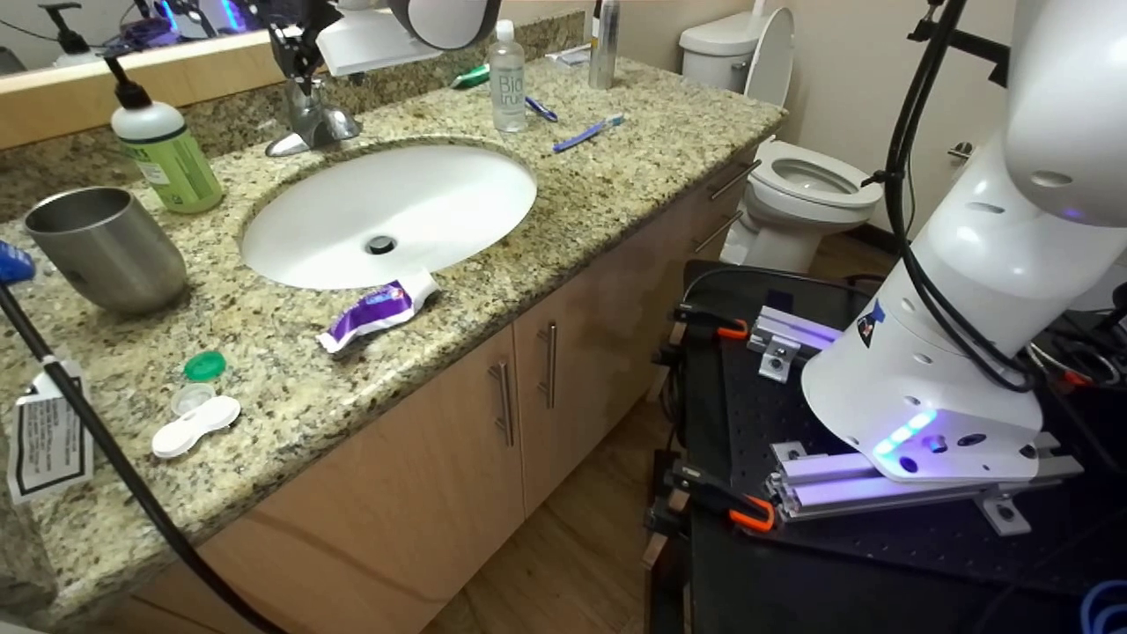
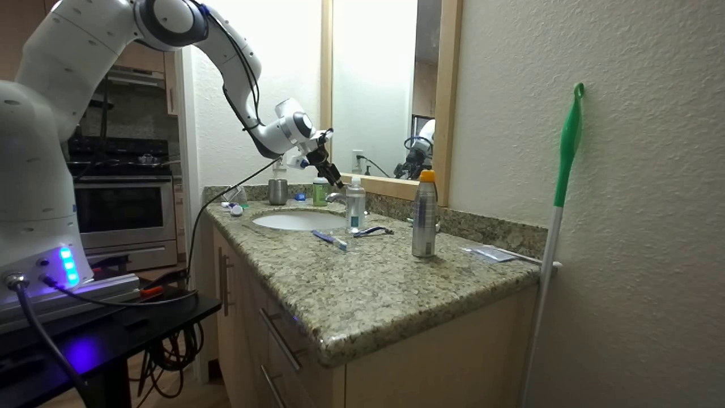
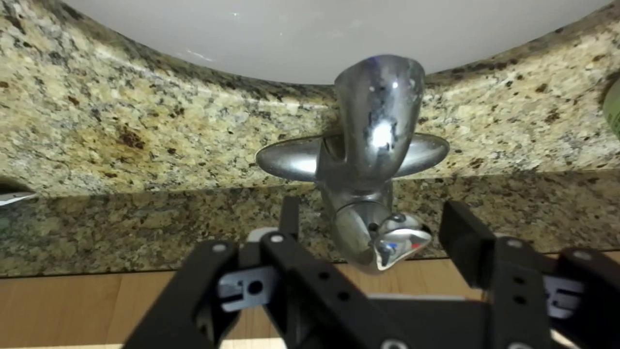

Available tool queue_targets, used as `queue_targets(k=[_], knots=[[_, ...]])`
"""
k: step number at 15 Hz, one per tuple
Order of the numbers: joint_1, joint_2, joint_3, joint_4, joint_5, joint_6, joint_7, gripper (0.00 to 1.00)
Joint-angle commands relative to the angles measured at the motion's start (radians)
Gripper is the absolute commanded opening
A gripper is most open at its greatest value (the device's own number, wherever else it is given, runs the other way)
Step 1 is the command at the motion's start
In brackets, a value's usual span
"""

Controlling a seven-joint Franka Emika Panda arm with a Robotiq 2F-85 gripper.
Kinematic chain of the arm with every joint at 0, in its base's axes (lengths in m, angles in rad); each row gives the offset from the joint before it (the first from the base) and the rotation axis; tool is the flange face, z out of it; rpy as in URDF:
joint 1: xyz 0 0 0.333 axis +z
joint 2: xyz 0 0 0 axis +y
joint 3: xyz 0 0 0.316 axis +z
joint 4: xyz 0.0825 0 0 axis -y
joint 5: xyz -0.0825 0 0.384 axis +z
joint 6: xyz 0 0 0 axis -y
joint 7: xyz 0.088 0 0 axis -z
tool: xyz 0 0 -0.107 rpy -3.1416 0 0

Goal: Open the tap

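We find the gripper (image 3: pixel 375 223) poised at the chrome tap (image 3: pixel 368 165), which stands on the granite counter (image 1: pixel 651 141) behind the white basin (image 1: pixel 458 202), its spout (image 3: pixel 382 97) pointing over the bowl. The gripper's fingers (image 3: pixel 467 242) are parted wide and hold nothing; the wrist view shows the lever handle (image 3: pixel 402 237) between them, a gap on either side. By our reading only the approach is done: we see no water falling, and the handle seems yet to be gripped or pushed.
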Motion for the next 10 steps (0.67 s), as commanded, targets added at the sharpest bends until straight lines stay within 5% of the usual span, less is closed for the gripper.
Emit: queue_targets(k=[1,7,10], knots=[[-0.002,0.025,-0.002,0.019,0.009,0.004,0.01,0.45],[0.007,0.021,-0.014,0.036,-0.01,0.064,0.069,0.04],[0.016,0.012,-0.043,0.048,-0.038,0.093,0.112,0.07]])
